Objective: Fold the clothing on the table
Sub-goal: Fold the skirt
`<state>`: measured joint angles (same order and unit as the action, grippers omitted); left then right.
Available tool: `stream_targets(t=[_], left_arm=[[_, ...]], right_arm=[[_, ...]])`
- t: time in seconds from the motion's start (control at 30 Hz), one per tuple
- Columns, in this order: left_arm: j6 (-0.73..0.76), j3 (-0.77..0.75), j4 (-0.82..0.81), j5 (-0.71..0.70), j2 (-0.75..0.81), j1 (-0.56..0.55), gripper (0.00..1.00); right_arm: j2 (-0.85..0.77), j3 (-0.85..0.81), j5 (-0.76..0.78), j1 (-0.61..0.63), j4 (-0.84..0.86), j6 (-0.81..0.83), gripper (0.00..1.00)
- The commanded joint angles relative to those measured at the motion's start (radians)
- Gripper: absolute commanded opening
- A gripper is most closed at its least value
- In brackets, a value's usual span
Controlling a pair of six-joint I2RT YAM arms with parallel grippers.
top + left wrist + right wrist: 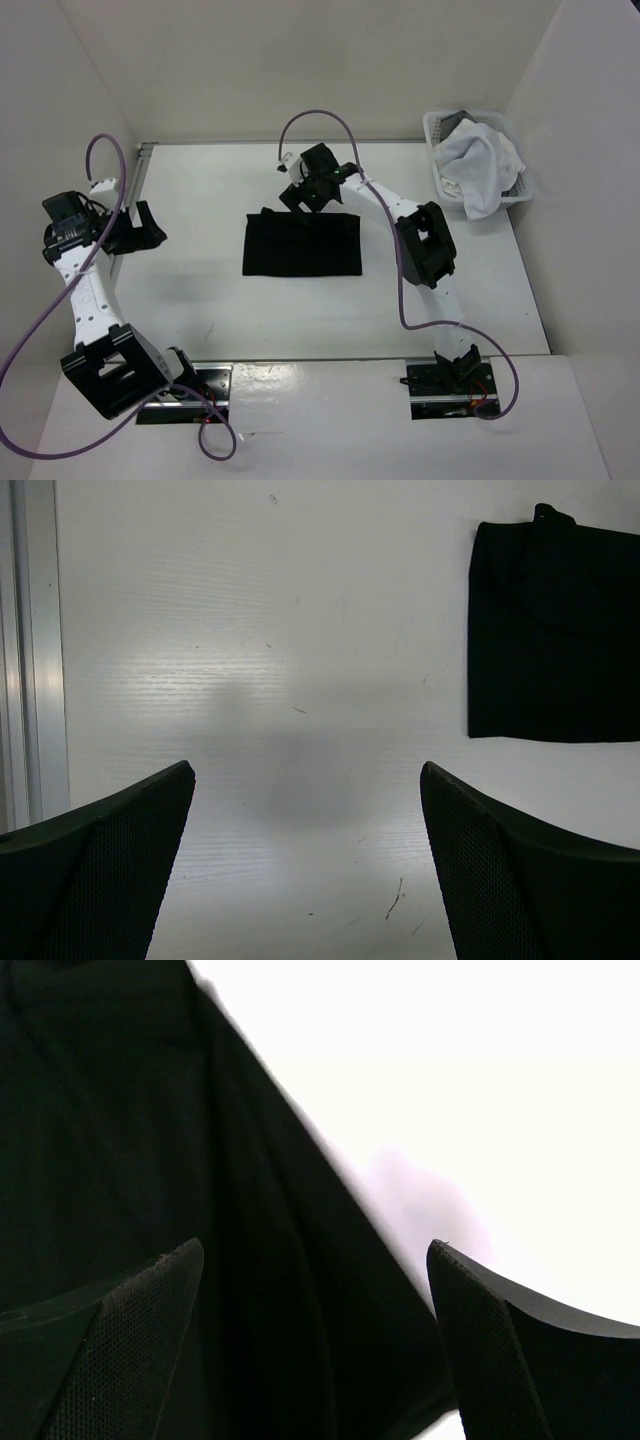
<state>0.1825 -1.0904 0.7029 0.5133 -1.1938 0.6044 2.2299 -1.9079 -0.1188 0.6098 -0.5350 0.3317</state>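
Noting plain black matte fabric garment (302, 245) lying flat near the middle of the large flat white table (200, 300): roughly rectangular outline, small nub at the far-left corner, no print or marks showing. Finding right gripper (312, 190) hanging over the garment's far edge, jaws spread wide, nothing between them. From its own wrist view, seeing that gripper (312, 1250) straddling the line where the black cloth (120, 1140) is meeting bare table, soft ridges running through the fabric; not managing to tell whether the tips are touching it. Finding left gripper (140, 228) sitting beside the thin metal rail (143, 165) at the table's left edge, jaws equally wide and holding nothing, well apart from the garment (555, 630). Judging the step as reaching for a hold on the far edge, with no fold under way yet. Expecting the next move to be calling for lowering onto that edge, pinching the cloth cleanly, then carrying it toward the near edge; limp, thin fabric probably sagging and dragging if lifted from one point only. Leaving aside small white plastic basket (445, 125) with white cloth bundle (480, 165) at the far-right corner.
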Motion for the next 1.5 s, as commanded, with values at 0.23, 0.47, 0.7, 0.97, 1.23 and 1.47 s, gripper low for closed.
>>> stream_targets(t=[0.23,0.47,0.7,0.97,1.23,1.47], left_arm=[[0.006,0.001,-0.02,0.024,0.023,0.028,0.99],[0.006,0.001,-0.02,0.024,0.033,0.028,0.99],[0.006,0.001,-0.02,0.024,0.042,0.028,0.99],[0.006,0.001,-0.02,0.024,0.042,0.037,0.99],[0.006,0.001,-0.02,0.033,0.042,0.037,0.99],[0.006,0.001,-0.011,0.042,0.042,0.037,0.99]], right_arm=[[0.01,-0.006,-0.22,0.044,-0.154,0.089,0.96],[0.01,-0.006,-0.229,0.062,-0.164,0.098,0.96],[0.028,-0.006,-0.239,0.071,-0.164,0.098,0.96],[0.04,-0.025,-0.358,0.094,-0.281,0.177,0.96],[0.04,-0.016,-0.413,0.175,-0.384,0.236,0.96],[-0.006,0.017,-0.423,0.228,-0.415,0.254,0.96]])
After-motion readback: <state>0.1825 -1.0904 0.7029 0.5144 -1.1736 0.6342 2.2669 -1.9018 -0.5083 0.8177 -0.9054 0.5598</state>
